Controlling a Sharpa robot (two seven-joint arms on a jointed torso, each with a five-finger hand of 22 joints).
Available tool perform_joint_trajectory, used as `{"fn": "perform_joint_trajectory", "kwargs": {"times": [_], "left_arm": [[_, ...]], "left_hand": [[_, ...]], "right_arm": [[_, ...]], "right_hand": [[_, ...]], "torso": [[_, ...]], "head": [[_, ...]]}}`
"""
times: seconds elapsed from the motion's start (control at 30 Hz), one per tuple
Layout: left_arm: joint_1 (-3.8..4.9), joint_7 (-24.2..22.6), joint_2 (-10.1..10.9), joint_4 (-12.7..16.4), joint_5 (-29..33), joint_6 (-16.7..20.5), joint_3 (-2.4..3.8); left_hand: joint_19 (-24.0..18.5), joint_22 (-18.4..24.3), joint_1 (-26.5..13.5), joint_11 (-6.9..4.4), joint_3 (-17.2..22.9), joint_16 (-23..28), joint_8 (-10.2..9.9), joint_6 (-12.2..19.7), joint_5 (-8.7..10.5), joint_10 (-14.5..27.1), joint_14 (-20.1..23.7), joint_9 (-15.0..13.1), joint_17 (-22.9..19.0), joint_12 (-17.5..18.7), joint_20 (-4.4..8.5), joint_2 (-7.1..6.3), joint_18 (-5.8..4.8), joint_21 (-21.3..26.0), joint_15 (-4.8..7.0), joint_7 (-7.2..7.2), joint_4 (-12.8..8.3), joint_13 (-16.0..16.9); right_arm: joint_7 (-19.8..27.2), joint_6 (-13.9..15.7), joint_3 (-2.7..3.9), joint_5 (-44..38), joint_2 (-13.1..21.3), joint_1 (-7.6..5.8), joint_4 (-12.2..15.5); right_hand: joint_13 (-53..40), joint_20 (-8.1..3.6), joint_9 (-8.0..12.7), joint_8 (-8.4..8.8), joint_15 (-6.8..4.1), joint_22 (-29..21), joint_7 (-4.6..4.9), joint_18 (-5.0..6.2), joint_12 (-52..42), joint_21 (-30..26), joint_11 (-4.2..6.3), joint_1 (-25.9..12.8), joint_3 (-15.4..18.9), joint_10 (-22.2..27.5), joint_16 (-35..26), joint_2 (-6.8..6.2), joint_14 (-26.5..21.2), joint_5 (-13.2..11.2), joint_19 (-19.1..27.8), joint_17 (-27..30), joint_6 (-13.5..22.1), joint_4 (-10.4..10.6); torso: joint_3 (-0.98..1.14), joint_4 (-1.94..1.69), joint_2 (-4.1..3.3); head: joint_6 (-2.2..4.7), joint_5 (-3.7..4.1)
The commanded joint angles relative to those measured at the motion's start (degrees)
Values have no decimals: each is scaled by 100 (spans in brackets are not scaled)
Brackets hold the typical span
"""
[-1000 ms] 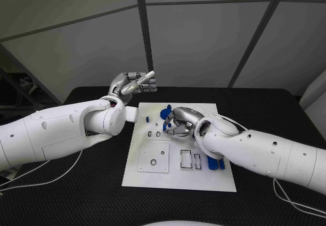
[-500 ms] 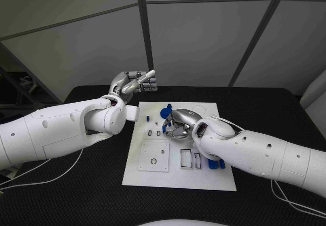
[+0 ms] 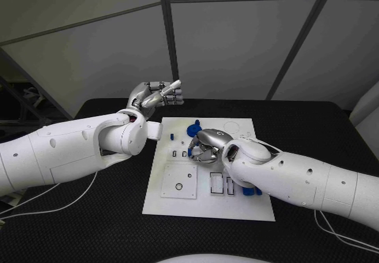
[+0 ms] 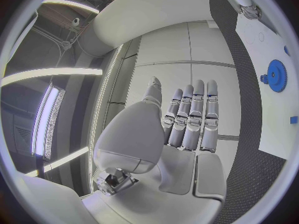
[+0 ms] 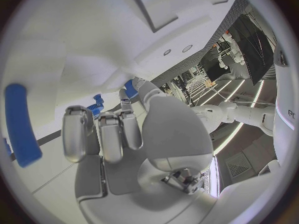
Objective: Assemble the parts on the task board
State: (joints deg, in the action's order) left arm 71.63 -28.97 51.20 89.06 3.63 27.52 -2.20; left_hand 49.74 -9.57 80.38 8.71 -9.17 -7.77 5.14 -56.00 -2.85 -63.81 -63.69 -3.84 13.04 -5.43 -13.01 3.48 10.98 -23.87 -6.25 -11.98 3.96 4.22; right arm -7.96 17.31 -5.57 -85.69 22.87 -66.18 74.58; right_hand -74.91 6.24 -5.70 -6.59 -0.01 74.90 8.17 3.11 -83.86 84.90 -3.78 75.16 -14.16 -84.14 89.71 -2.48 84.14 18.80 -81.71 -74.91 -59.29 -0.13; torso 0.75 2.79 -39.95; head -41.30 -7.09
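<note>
While the left hand (image 3: 155,94) hangs raised above the far left side of the desk (image 3: 95,219), off the board altogether, its fingers (image 4: 193,119) are stretched out straight and close side by side with nothing in them. The white board (image 3: 207,205) lies in the middle of the black desk with its long axis running away from the robot, the short edges near and far. The right hand (image 3: 203,148) is low over the middle of the board, knuckles up and fingers (image 5: 102,134) curled downward; from above I cannot tell whether it pinches a piece or only hovers over one, since the palm hides what is under it. Just beyond that hand, at the far end of the board, sits one round blue gear (image 3: 193,131), lying flat with its teeth showing in the left wrist view (image 4: 276,75). One long blue bar (image 5: 20,124) lies flat on the board beside the right hand, its long axis running roughly along the board's length. Near the right forearm, on the board's right side, more blue pieces (image 3: 250,191) peek out; the arm covers part of them, so I cannot count them surely. The near left part of the board carries one square white plate (image 3: 179,183) with a small oval hole, and next to it two narrow upright slots (image 3: 222,184) stand side by side, their long axes along the board.
</note>
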Motion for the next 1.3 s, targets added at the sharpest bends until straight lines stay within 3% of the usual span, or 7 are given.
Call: {"fn": "perform_joint_trajectory", "kwargs": {"times": [0.03, 1.3], "left_arm": [[7, -8, -7, 0, -23, -41, 5], [7, 11, -3, -5, -23, -46, 5]], "left_hand": [[-23, 8, 12, 3, -13, 10, -36, -31, -4, -19, -28, 0, 5, 33, 11, 26, -52, -24, -15, 18, -34, -2], [-23, 9, 8, 3, -18, 11, -38, -31, -4, -19, -27, 1, 7, 36, 11, 30, -53, -24, -15, 19, -34, -3]], "right_arm": [[-13, -199, -24, -77, -13, 15, -22], [-103, -208, -27, -123, 3, 15, -82]], "right_hand": [[-819, -11, 9, -35, -34, 368, -1, -66, -21, 15, 32, -43, -7, -51, 29, -2, 586, -24, -29, -1509, -43, 12], [-710, 16, 39, 101, 13, 320, 80, -57, 85, -11, -34, -145, 13, 51, 29, -112, 586, -58, 9, -1509, 146, 47]], "torso": [[3, -1, 1], [0, 0, 4]], "head": [[-7, -8], [-27, -3]]}}
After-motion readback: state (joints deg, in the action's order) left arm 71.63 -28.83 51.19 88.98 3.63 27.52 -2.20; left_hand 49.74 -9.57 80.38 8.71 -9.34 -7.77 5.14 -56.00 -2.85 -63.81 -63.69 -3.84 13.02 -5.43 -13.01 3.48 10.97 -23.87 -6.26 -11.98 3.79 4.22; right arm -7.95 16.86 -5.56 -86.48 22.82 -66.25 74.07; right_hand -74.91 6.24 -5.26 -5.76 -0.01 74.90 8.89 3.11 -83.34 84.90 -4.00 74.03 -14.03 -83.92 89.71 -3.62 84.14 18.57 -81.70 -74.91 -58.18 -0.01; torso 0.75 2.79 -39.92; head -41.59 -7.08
